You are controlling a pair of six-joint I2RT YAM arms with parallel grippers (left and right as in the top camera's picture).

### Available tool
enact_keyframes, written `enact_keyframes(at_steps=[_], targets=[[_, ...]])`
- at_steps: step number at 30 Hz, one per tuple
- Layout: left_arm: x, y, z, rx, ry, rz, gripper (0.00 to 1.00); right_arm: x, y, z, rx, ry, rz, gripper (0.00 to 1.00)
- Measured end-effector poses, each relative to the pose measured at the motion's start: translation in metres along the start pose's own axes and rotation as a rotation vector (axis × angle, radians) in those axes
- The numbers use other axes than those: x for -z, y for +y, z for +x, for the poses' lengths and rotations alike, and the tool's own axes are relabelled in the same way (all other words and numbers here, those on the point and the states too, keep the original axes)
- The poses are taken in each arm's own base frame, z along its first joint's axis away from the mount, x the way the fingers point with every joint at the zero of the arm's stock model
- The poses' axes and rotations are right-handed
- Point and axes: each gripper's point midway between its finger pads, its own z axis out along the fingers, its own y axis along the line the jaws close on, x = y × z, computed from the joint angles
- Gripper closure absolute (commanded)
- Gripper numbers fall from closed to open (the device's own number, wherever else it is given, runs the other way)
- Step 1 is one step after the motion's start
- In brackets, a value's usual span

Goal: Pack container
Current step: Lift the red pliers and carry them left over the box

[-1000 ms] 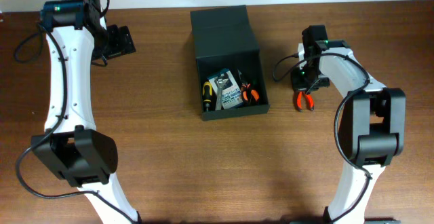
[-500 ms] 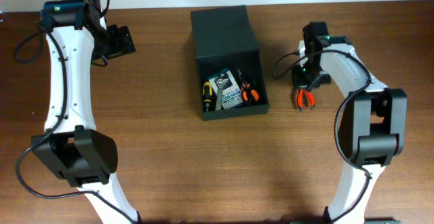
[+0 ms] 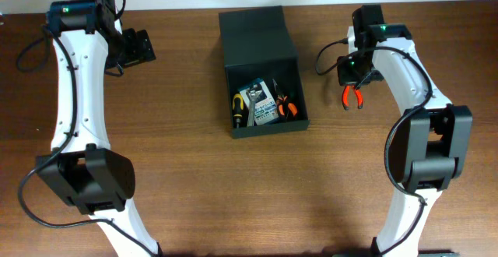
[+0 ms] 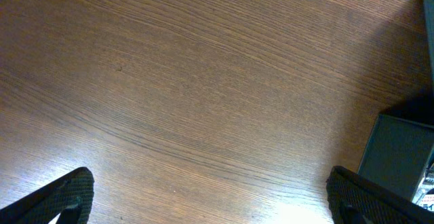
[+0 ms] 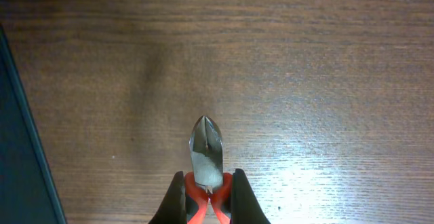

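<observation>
The container (image 3: 268, 126), a dark green-black box, sits on the brown wooden table (image 3: 194, 187) just toward 12 o'clock from its centre in the overhead view. Its flap lid (image 3: 254, 33) is thrown back flat on the 12 o'clock side, leaving the box open. Inside, along the 6 o'clock wall, lie a yellow-handled screwdriver (image 3: 238, 105) at the 9 o'clock end, a blue-and-white card pack (image 3: 263, 110) in the middle with a grey metal tool (image 3: 252, 96) touching its 11 o'clock corner, and orange-handled pliers (image 3: 285, 107) at the 3 o'clock end. The right gripper (image 3: 352, 74) is near the box at about 3 o'clock from it, its fingers (image 5: 175, 200) pressed together on the red handles of a pair of cutters (image 5: 205, 153). The steel nose of the cutters points straight out ahead in the wrist view, over bare wood. The cutters are held up clear of the table. The dark side of the box shows along the 9 o'clock edge of that view. The left gripper (image 3: 140, 47) is well apart from the box, at about 9 o'clock from it. Its fingers (image 4: 64, 195) are spread wide over bare wood and hold nothing.
</observation>
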Motion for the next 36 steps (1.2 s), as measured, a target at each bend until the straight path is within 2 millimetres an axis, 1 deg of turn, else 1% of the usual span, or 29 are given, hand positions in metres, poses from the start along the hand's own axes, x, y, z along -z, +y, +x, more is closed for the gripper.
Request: enact_keyframes(at_steps=[3,5,7,9,11,13,14,16,17,19,21,24,26,29,33,36], targets=[[0.000,0.000,0.000,0.000,0.000,0.000,0.01,0.000,0.000,-0.001,-0.003,-0.004,0.000,0.96],[0.000,0.000,0.000,0.000,0.000,0.000,0.01,0.001,0.000,0.002,-0.003,0.010,0.000,0.96],[0.000,0.000,0.000,0.000,0.000,0.000,0.01,0.006,0.000,0.006,-0.002,0.031,0.001,0.96],[0.000,0.000,0.000,0.000,0.000,0.000,0.01,0.014,-0.001,0.004,-0.002,0.034,0.001,0.96],[0.000,0.000,0.000,0.000,0.000,0.000,0.01,0.028,0.000,0.000,0.000,0.028,0.001,0.96],[0.000,0.000,0.000,0.000,0.000,0.000,0.01,0.042,0.000,-0.009,0.001,0.002,0.002,0.96],[0.000,0.000,0.000,0.000,0.000,0.000,0.01,0.057,0.004,-0.017,0.002,-0.025,0.001,0.96],[0.000,0.000,0.000,0.000,-0.001,0.000,0.01,0.075,0.011,-0.021,0.003,-0.039,-0.001,0.96],[0.000,0.000,0.000,0.000,0.000,0.000,0.01,0.084,0.017,-0.024,0.009,-0.054,-0.006,0.96],[0.000,0.000,0.000,0.000,0.000,0.000,0.01,0.096,0.031,-0.029,0.024,-0.085,-0.016,0.96],[0.000,0.000,0.000,0.000,0.000,0.000,0.01,0.102,0.050,-0.032,0.052,-0.106,-0.028,0.96],[0.000,0.000,0.000,0.000,0.000,0.000,0.01,0.105,0.081,-0.027,0.091,-0.108,-0.050,0.96],[0.000,0.000,0.000,0.000,0.000,0.000,0.01,0.107,0.108,-0.022,0.114,-0.111,-0.068,0.96],[0.000,0.000,0.000,0.000,0.000,0.000,0.01,0.112,0.144,-0.020,0.126,-0.141,-0.100,0.96],[0.000,0.000,0.000,0.000,0.000,0.000,0.01,0.118,0.179,-0.021,0.142,-0.189,-0.138,0.96],[0.000,0.000,0.000,0.000,0.000,0.000,0.01,0.121,0.197,-0.021,0.147,-0.220,-0.135,0.96]])
